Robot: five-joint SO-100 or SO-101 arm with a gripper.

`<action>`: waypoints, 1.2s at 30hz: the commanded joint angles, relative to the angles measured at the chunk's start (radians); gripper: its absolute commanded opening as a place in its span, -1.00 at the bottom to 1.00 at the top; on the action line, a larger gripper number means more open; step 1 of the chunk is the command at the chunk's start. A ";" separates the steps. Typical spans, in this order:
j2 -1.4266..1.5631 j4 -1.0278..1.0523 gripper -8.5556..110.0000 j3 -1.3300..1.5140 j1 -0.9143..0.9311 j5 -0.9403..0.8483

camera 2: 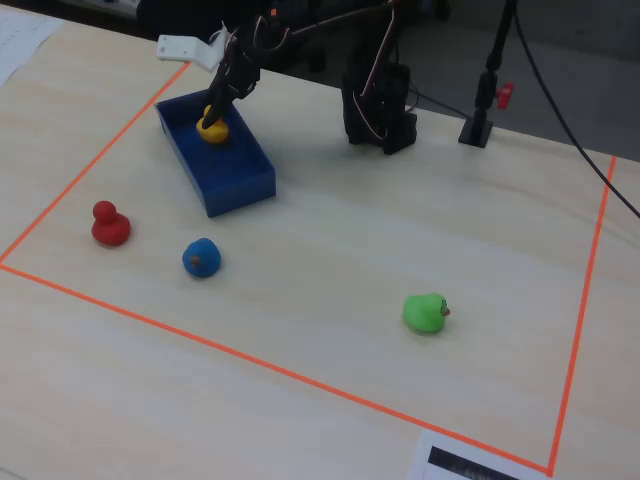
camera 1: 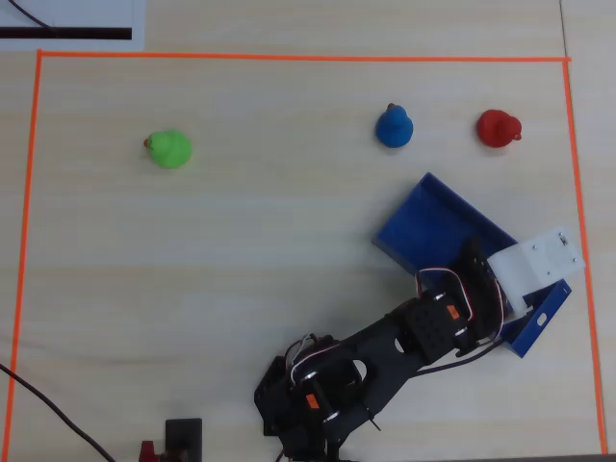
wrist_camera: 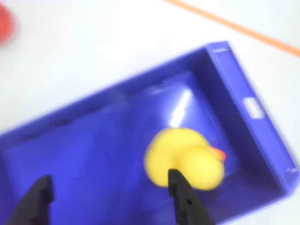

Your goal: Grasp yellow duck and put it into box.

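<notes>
The yellow duck [wrist_camera: 185, 159] lies inside the blue box [wrist_camera: 243, 89], near its right end in the wrist view; it also shows in the fixed view [camera 2: 212, 128] at the box's far end. My gripper [wrist_camera: 110, 185] is open well above the box floor. Its right finger [wrist_camera: 180, 192] is in front of the duck's edge and its left finger [wrist_camera: 37, 197] is well apart from it. In the overhead view the arm covers the duck and part of the box [camera 1: 433, 217]. In the fixed view the gripper [camera 2: 218, 108] hangs over the box [camera 2: 240, 178].
A red duck [camera 1: 499, 128], a blue duck [camera 1: 394, 126] and a green duck [camera 1: 169, 149] stand on the wooden table inside an orange tape border [camera 1: 289, 58]. The arm's base [camera 2: 378, 110] sits at the table's far side in the fixed view.
</notes>
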 commanded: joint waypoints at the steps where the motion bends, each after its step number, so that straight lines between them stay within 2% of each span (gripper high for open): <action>1: 0.160 0.137 -0.47 -0.135 -0.183 0.278; 4: 0.385 0.250 -0.61 -0.110 -0.400 0.403; 7: 0.620 0.410 -0.85 -0.046 -0.666 0.437; 10: 0.805 0.578 -0.85 0.037 -0.904 0.413; 13: 0.963 0.689 -0.85 0.181 -1.023 0.370; 21: 1.166 0.784 -0.85 0.681 -1.017 0.264; 24: 1.166 0.730 -0.85 0.788 -1.006 0.267; 36: 1.166 0.723 -0.85 0.805 -1.008 0.278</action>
